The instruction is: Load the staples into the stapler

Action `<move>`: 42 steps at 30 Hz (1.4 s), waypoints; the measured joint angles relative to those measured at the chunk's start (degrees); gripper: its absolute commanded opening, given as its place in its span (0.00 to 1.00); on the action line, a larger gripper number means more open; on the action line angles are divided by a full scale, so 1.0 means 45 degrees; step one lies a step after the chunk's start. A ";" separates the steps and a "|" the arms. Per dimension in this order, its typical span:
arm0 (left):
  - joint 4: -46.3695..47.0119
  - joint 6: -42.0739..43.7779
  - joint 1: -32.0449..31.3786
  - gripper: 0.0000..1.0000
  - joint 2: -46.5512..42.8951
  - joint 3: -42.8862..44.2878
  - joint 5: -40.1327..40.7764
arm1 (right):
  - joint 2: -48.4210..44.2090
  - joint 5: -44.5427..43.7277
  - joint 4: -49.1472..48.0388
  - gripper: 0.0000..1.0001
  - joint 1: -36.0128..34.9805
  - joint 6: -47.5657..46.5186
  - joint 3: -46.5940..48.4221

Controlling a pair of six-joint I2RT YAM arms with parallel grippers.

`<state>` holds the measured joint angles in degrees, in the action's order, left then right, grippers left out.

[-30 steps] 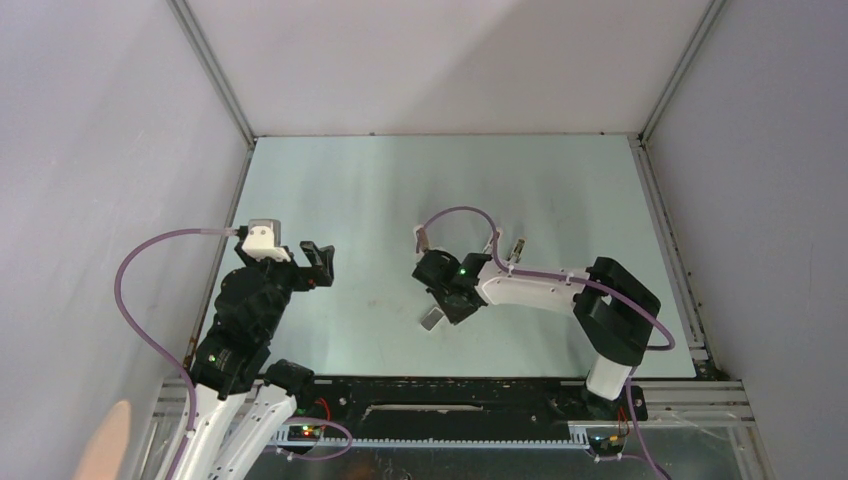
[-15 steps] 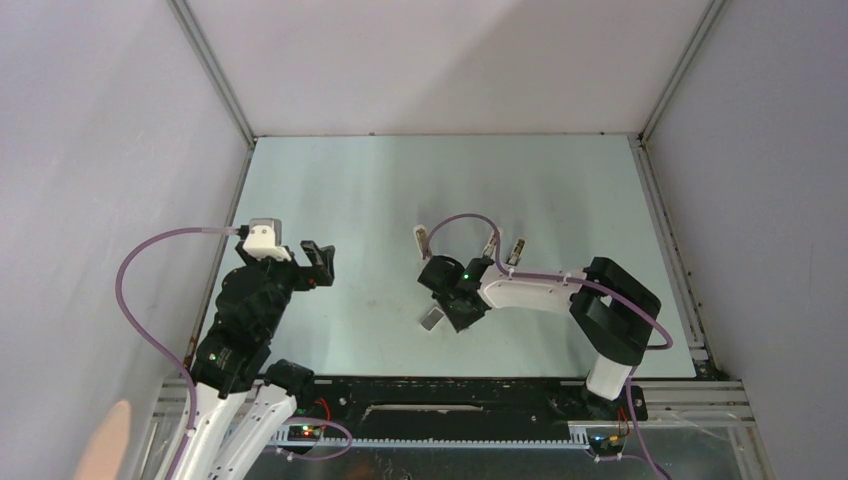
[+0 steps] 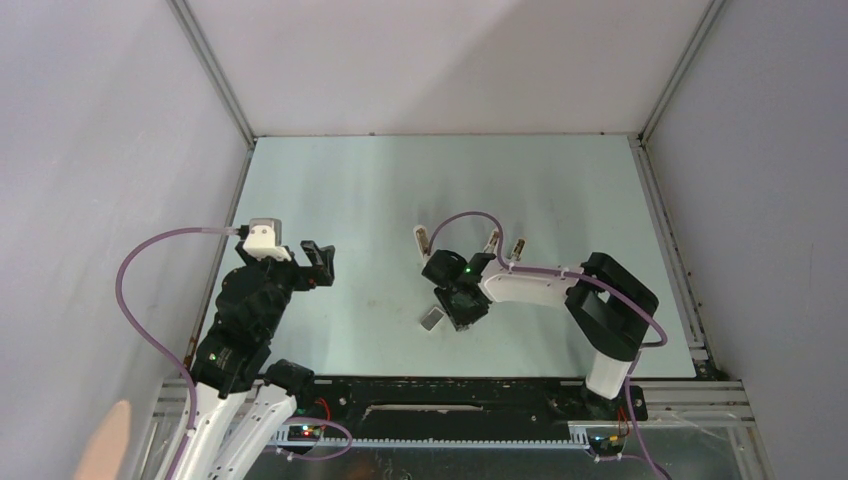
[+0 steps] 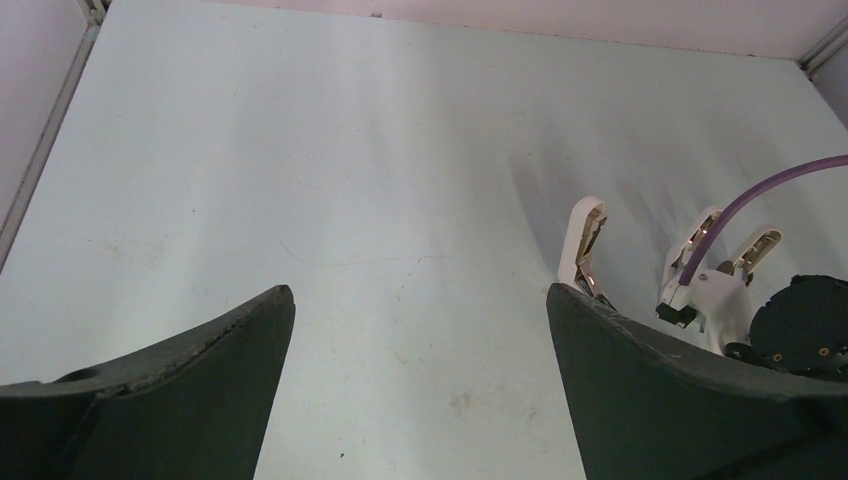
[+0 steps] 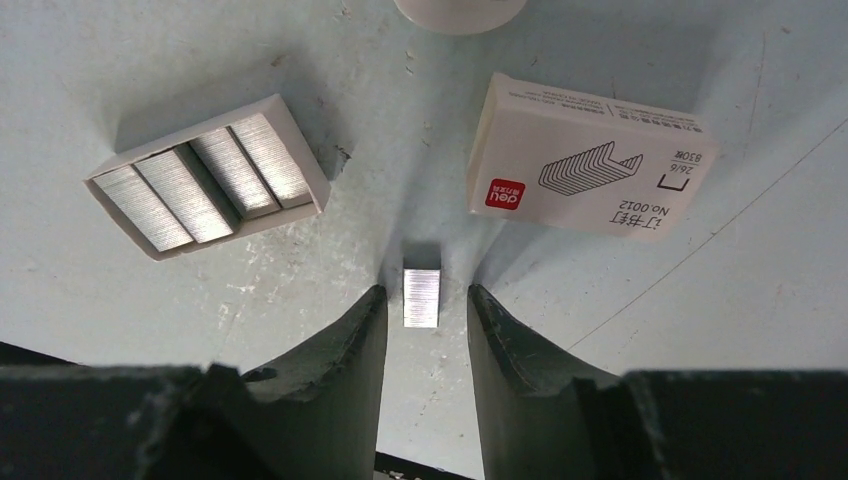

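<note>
In the right wrist view a short silver strip of staples lies on the table between my right gripper's fingertips, with a small gap on each side. The gripper is open and narrow. A white tray holding several staple strips lies to the left, and the printed staple box to the right. In the top view the right gripper points down beside the grey tray. Whitish elongated stapler pieces lie just beyond. My left gripper is open and empty, well to the left.
Two more whitish pieces lie behind the right wrist, under its purple cable. A white round object sits at the top edge of the right wrist view. Walls enclose the table on three sides.
My right wrist has shifted slightly toward the near side over the staples. The left arm has not moved.
</note>
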<state>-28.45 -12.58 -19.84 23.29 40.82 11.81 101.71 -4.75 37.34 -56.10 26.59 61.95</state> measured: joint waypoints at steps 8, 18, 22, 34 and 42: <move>0.0000 0.0000 0.0000 1.00 0.0000 0.0000 0.0000 | 0.0384 0.0058 0.0175 0.35 0.0068 0.0107 0.0418; 0.0000 0.0005 0.0000 1.00 0.0005 0.0000 0.0000 | 0.0743 0.0117 0.0350 0.18 0.0189 0.0209 0.0869; 0.0000 0.0000 0.0000 1.00 0.0000 0.0000 0.0000 | 0.0743 0.0112 0.0384 0.13 0.0194 0.0223 0.0874; 0.0000 0.0005 0.0000 1.00 0.0000 0.0000 0.0000 | 0.0170 0.0019 0.0301 0.10 0.0146 -0.0146 0.0865; 0.0000 0.0005 0.0000 1.00 0.0000 0.0000 0.0000 | -0.1457 -0.0534 -0.0874 0.09 0.0243 -0.0947 0.0865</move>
<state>-28.45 -12.56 -19.84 23.29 40.82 11.81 95.15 -7.16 33.41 -55.00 22.33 65.84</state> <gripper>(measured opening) 0.996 0.167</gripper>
